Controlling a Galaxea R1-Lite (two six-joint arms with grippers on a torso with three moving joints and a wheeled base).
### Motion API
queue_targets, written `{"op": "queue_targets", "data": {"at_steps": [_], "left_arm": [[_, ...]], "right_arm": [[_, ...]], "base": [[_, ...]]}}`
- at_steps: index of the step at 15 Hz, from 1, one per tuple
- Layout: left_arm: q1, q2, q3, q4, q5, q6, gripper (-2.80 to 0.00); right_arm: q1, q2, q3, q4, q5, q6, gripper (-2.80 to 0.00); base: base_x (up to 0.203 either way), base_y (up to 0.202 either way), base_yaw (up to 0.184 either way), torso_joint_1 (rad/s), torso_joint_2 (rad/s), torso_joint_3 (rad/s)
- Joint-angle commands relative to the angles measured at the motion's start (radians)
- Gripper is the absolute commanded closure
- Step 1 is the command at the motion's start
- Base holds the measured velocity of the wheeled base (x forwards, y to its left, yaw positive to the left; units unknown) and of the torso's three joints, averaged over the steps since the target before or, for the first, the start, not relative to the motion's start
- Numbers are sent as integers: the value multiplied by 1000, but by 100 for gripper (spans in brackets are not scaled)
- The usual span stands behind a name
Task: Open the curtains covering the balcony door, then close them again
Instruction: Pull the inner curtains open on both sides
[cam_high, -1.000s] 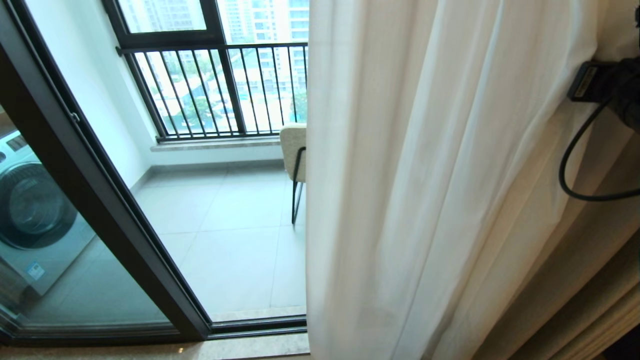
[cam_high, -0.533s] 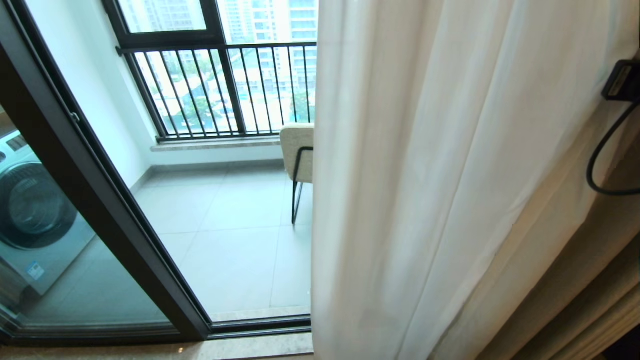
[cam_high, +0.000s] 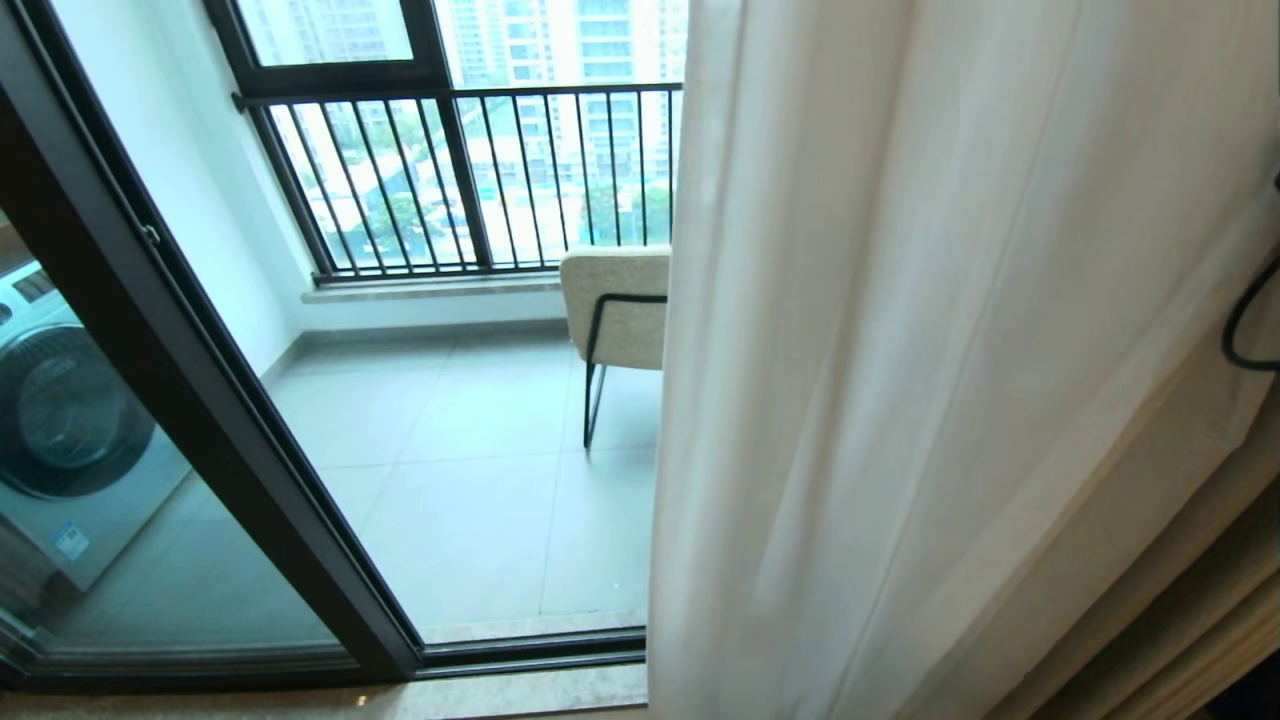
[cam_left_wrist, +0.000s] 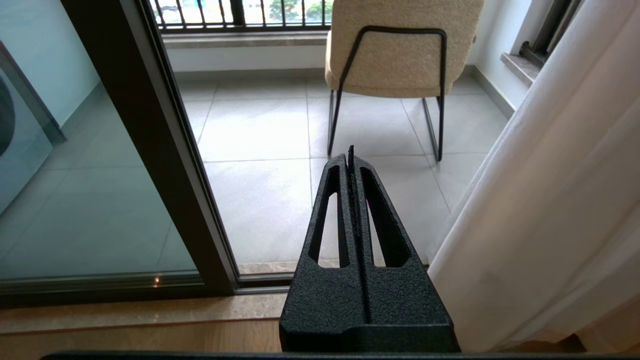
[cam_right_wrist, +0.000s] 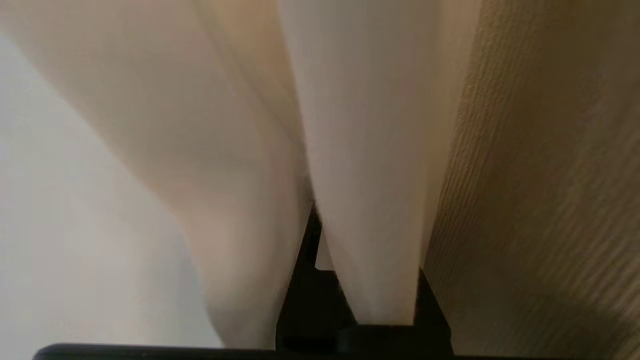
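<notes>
**Sheer curtain drawn to the right, right gripper buried in its folds**

You are looking at the curtains (cam_high: 900, 380) gathered on the right side of the head view, where the sheer white fabric hangs in long slanted folds from the top of the frame to the floor. Its hemmed left edge runs down just right of centre, partly covering the chair (cam_high: 615, 305) that stands on the tiled balcony floor (cam_high: 470, 480). To the left of that edge the opening is uncovered, and you can see the balcony door (cam_high: 200, 400), its dark frame crossing diagonally, with a washing machine (cam_high: 60, 430) showing through the glass. Beyond it stands the black-barred railing (cam_high: 460, 170). At the far right edge a loop of black cable (cam_high: 1245, 325) shows against the fabric, and the tan drape (cam_high: 1180, 610) lies behind the sheer panel low on the right.

Your right gripper (cam_right_wrist: 320, 250) sits deep in the cloth, with white folds draped over it and the coarse tan drape beside it. Its fingers are clenched together; the sheer fabric is caught between them.

Your left gripper (cam_left_wrist: 351, 155) is parked low before the threshold, fingers pressed together and holding nothing, pointing out toward the chair, with the sheer curtain hanging just beside it.
</notes>
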Motion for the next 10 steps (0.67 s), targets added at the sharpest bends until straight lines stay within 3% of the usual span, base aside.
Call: {"op": "queue_targets", "data": {"at_steps": [1, 10], "left_arm": [[0, 0, 0, 0, 0, -1, 0], [0, 0, 0, 0, 0, -1, 0]], "right_arm": [[-41, 30, -37, -4, -2, 17, 0], [-200, 121, -151, -26, -3, 60, 0]], "base": [[0, 0, 0, 0, 0, 0], [0, 0, 0, 0, 0, 0]]}}
